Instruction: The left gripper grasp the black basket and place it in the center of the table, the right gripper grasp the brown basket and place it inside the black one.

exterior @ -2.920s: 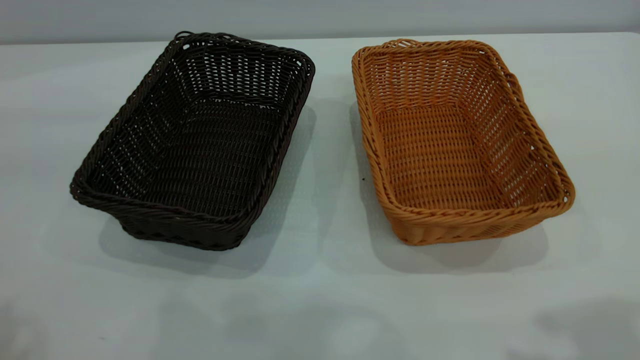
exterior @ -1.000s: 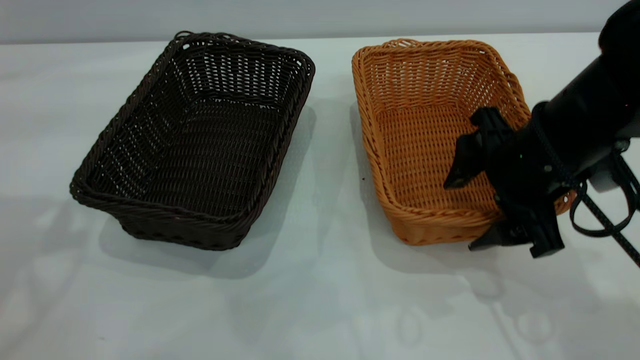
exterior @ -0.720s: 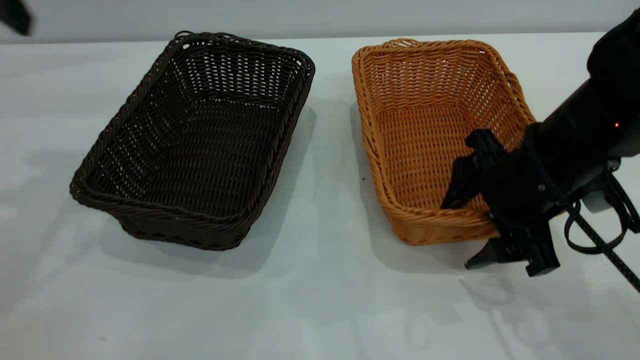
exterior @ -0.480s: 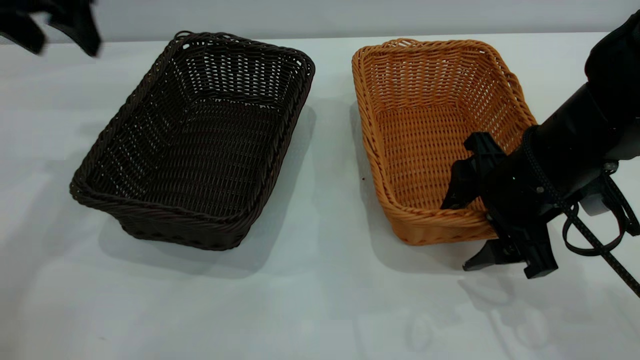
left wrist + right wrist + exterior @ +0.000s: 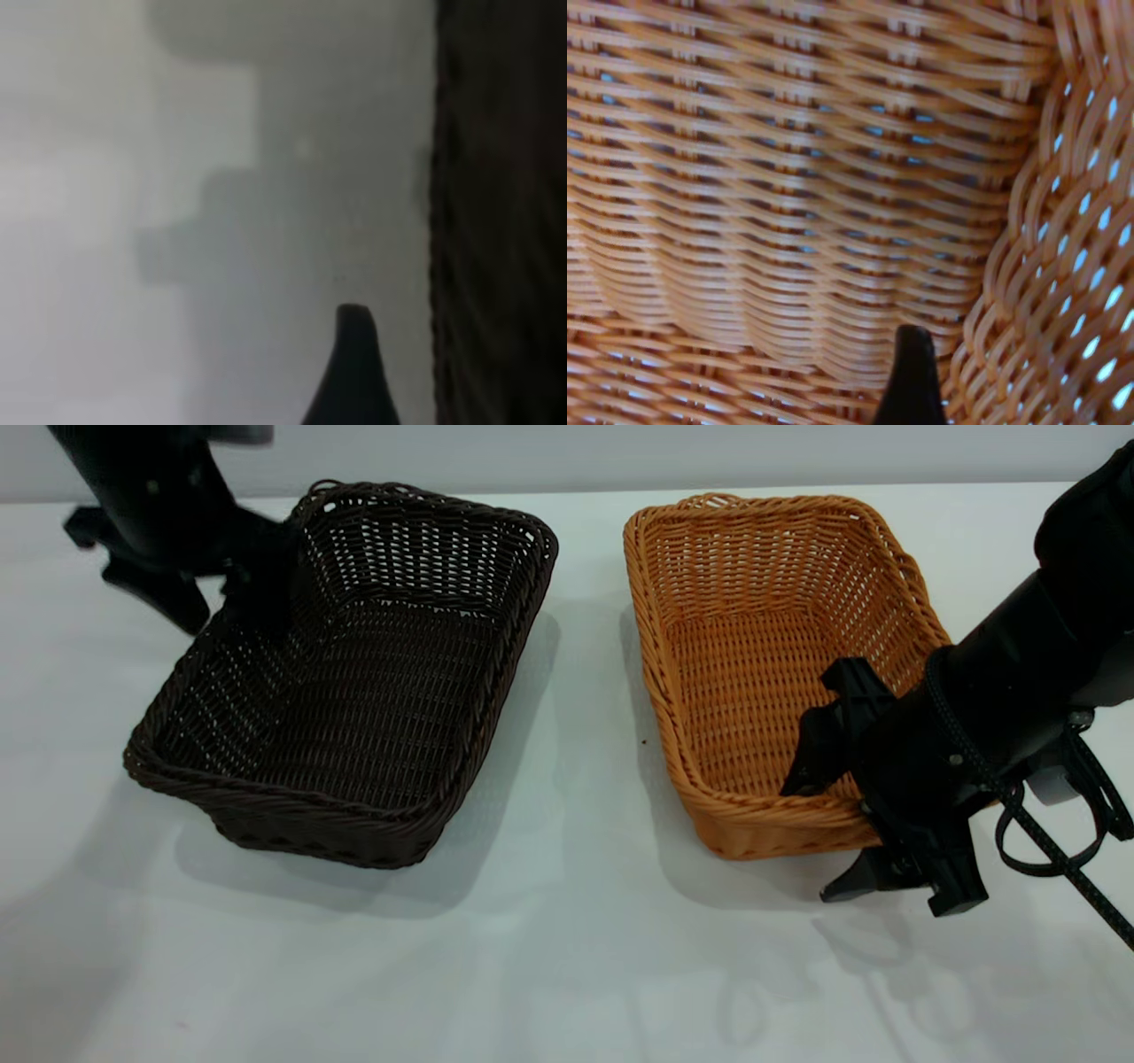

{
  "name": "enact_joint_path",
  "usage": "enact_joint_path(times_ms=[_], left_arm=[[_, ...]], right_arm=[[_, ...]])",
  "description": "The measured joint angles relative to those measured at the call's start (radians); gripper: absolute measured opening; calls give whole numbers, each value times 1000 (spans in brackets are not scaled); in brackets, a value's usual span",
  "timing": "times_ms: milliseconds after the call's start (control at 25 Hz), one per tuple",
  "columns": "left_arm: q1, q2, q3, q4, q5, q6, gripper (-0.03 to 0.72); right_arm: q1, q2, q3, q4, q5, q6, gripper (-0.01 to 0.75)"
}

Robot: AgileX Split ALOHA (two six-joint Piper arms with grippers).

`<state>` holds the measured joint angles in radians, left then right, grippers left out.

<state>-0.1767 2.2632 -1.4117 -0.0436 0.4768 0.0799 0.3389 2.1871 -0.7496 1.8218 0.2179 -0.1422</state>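
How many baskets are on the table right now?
2. The black basket sits on the left side of the table, the brown basket on the right, side by side and apart; neither is nested.

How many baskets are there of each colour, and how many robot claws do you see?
Black basket: 1
Brown basket: 1
Robot claws: 2, the left claw at the black basket's far left rim and the right claw straddling the brown basket's near right corner
Total: 4 things on or over the table
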Motion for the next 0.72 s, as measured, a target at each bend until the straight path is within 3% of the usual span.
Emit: enact_joint_path(times_ms=[240,440,560,720], left_arm=[[-7,64,-2,0,-16,0,480],[-7,65,-4,0,-19,0,277],[-8,65,-4,-3,-20,0,120],[-8,65,-6,-17,-25,30,81]], right_arm=[[0,10,0,0,-1,9,451],[0,10,-1,-6,5,-4,262],[0,7,-6,1,10,-4,216],[-3,5,-8,0,11,-10,213]])
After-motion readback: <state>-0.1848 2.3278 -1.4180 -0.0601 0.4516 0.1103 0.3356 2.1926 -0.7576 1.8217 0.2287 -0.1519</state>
